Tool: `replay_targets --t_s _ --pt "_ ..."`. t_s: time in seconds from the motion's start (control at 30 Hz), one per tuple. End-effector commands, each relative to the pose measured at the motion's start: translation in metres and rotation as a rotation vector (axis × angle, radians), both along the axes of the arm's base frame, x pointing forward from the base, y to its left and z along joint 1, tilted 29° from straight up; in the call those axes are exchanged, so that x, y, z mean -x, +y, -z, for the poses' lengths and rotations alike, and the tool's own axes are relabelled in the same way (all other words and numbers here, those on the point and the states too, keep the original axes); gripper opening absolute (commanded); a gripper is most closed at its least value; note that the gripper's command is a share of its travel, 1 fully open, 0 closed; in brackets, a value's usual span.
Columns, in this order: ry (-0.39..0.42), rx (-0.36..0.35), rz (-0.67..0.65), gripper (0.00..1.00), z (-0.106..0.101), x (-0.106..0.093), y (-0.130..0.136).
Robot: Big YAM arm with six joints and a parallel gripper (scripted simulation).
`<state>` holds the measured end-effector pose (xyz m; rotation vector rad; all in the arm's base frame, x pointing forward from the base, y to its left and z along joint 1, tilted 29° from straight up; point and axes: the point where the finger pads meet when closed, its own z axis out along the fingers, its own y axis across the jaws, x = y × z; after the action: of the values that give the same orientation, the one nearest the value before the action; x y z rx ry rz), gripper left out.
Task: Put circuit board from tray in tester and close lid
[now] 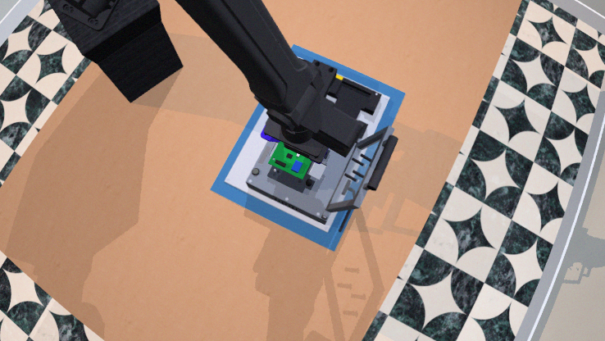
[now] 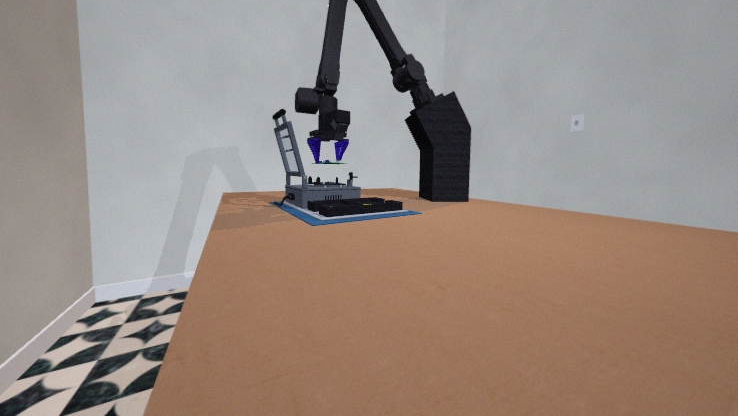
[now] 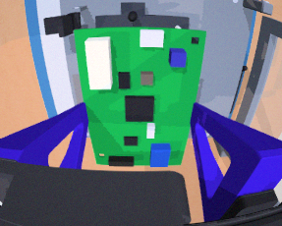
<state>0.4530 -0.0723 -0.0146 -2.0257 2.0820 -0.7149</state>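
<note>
My gripper (image 2: 328,158) (image 3: 139,110) is shut on the green circuit board (image 1: 288,163) (image 2: 327,162) (image 3: 141,87) by its two long edges. It holds the board level and face up, a short way above the grey tester (image 1: 285,195) (image 2: 321,192) (image 3: 187,9). The board's white connector (image 3: 97,62) sits near its far end in the wrist view. The tester's lid (image 1: 352,174) (image 2: 288,150) (image 3: 273,48) stands open and nearly upright, its black handle (image 1: 381,163) (image 2: 278,114) at the top. The black tray (image 1: 352,96) (image 2: 354,206) lies beside the tester. The arm hides much of the tester's plate and its pins.
Tester and tray rest on a blue mat (image 1: 276,220) (image 2: 305,217) on the brown table. The arm's black pedestal (image 1: 120,43) (image 2: 441,150) stands at the table's back. The raised lid flanks the gripper on one side.
</note>
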Motion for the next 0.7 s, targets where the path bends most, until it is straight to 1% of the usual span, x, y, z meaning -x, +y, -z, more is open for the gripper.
replay_targets --t_s 0.0,0.67 --pt "-0.02 -0.007 0.022 0.72 -0.0103 -0.0053 -0.007" --pt "-0.018 -0.004 0.015 0.72 -0.0102 -0.0058 -0.0077"
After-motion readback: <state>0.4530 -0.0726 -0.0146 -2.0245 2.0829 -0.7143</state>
